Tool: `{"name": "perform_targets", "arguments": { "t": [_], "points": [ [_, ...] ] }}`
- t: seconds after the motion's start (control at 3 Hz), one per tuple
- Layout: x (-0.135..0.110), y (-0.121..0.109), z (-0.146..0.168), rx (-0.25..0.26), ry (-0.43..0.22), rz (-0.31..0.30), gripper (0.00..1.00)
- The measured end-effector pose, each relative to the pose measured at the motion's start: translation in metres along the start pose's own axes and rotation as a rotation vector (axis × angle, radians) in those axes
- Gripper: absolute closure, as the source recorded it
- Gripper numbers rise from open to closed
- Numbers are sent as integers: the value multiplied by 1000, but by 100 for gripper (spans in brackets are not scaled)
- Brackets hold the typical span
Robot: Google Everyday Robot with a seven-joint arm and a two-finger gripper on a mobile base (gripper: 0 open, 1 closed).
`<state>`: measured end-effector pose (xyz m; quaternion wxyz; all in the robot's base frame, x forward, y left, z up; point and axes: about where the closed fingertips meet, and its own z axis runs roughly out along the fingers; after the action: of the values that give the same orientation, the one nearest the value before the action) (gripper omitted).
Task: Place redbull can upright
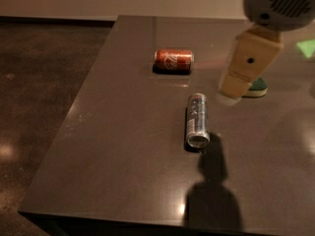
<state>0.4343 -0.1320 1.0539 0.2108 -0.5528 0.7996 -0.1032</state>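
Nearest on the dark grey stone counter (pixel 123 151) falls a dark shadow (pixel 211 191), at 5 o'clock from the slim silver and blue metal redbull can (pixel 197 120). That can lies on its side near the counter's middle, running 12 to 6 o'clock, one round silver end towards the near edge. At 2 o'clock from it hangs the robot's beige hand (pixel 230 96), tilted and apart from the can. I cannot tell how far open it is; nothing shows in its hold. A green sponge (pixel 258 86) peeks out behind it. Farther, at 11 o'clock, a red-orange cola can (pixel 173 59) lies sideways.
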Motion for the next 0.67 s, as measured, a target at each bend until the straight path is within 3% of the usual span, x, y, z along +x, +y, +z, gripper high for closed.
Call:
{"name": "perform_targets", "arguments": {
  "t": [0.33, 0.67],
  "points": [
    [-2, -2, 26, -30, 81, 117, 0],
    [7, -7, 55, -54, 169, 279, 0]
  ]
}}
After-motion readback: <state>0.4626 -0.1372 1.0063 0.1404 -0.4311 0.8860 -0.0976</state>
